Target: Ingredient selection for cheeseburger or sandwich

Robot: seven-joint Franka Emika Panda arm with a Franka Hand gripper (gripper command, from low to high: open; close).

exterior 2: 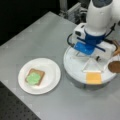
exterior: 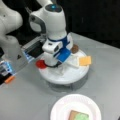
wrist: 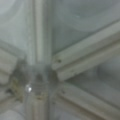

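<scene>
1. Plate [exterior 2: 51,65], white, round. Lower left of a front view; lower centre in a front view [exterior: 58,108]. It stands on the grey counter [exterior 2: 37,35], apart from the supply stand, probably as the spot where the sandwich is built.

2. Sandwich [exterior 2: 35,76], begun. A tan bread square [exterior 2: 40,73] lies flat on the plate as the base, with a green lettuce piece [exterior 2: 33,78] on top of it. No red, orange or brown layer is on it yet, so the stack is judged at an early stage.

3. Stand [exterior 2: 75,72], white, round, raised, with ridges dividing its top into sections. It sits mid-right in a front view and at centre in a front view [exterior: 62,77]. The sections apparently keep the loose pieces sorted.

4. Cheese square [exterior 2: 93,78], orange, flat at the stand's near edge.

5. Patty [exterior 2: 115,66], dark brown, round, at the right edge of the frame on the stand's rim.

6. Red disc [exterior: 40,64], at the stand's left rim, just beside the arm.

7. Gripper [exterior: 53,63], lowered onto the stand's top, close to the red disc. The fingers are hidden by the wrist body; whether they are apart or together cannot be told. The wrist view shows only the stand's ridges [wrist: 82,60] meeting at a hub, with no food piece between.
</scene>
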